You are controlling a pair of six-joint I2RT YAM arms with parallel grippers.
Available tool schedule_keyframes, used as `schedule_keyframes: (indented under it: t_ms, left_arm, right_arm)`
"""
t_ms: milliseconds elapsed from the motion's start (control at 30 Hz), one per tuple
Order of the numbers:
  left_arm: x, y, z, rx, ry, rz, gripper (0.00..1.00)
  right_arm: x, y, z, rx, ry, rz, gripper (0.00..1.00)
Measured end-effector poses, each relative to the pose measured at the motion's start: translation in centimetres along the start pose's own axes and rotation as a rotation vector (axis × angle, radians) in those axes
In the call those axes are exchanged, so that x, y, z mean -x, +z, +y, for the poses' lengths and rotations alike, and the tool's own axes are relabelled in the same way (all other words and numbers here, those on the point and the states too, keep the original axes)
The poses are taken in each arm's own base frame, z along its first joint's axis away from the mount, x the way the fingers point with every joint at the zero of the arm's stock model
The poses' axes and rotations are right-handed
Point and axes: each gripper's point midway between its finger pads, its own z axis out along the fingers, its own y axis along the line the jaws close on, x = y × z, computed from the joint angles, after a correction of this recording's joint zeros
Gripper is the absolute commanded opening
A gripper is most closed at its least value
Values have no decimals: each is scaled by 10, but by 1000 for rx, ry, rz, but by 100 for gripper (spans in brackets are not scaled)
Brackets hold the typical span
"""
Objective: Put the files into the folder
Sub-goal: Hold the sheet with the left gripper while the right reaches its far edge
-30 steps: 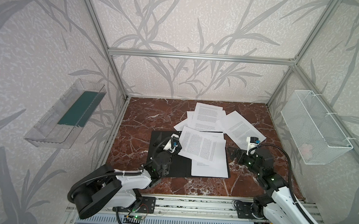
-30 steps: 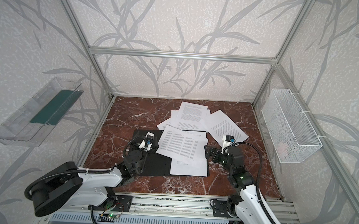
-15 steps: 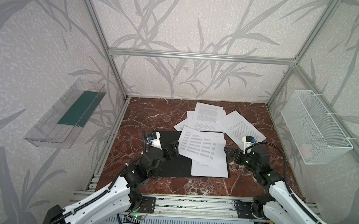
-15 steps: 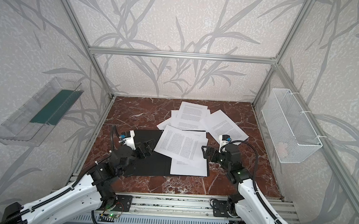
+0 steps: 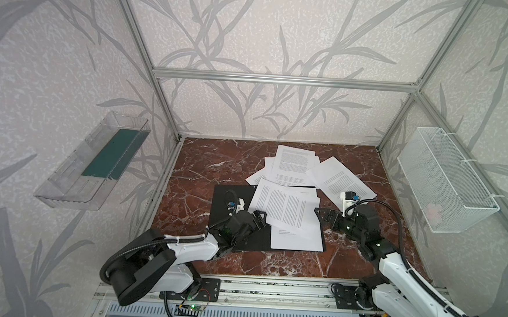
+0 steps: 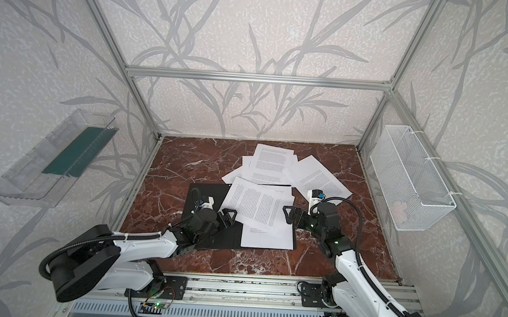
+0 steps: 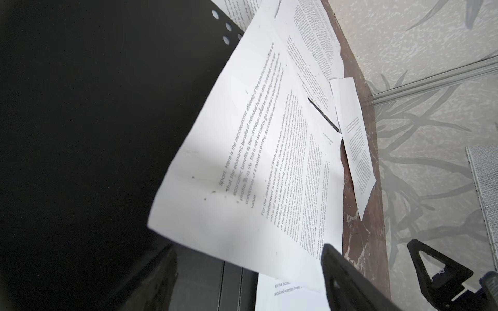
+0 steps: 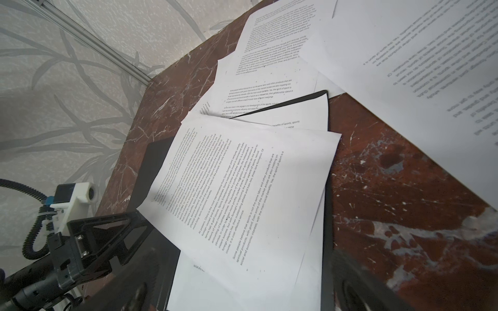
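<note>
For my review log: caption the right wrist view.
Printed sheets lie skewed over the open black folder on the marble tabletop.

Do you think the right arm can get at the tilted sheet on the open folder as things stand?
Probably yes: the right tool hangs open just beside the tilted sheet, with nothing between them.

Open folder mid-table, paper on it and behind it.

The open black plastic folder (image 5: 226,199) lies flat on the red marble tabletop (image 5: 203,168). Two white printed paper sheets (image 5: 289,209) overlap on the folder's right half, the upper one skewed across its spine. A fan of loose sheets (image 5: 295,161) sits behind the folder, under its back edge. A single sheet (image 5: 339,178) lies behind-right of the folder.
</note>
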Motion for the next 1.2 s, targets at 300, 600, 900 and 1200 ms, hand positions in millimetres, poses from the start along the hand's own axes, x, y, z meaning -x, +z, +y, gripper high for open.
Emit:
schedule_keyframes:
  t_ms: [300,600,900,1200]
  left_arm:
    - [8,15,-6,-48,-88,-52,47]
    - [24,19,-2,-45,-108,-90,0]
    - [78,-31,-31,-2,-20,-117,0]
    - [79,-41,29,216,59,61,0]
  right_arm:
    - [0,0,1,3,-1,0,99]
    - [0,1,0,1,-1,3,99]
    - [-5,4,-1,-4,-23,29,99]
    - [-14,15,27,9,-149,105,99]
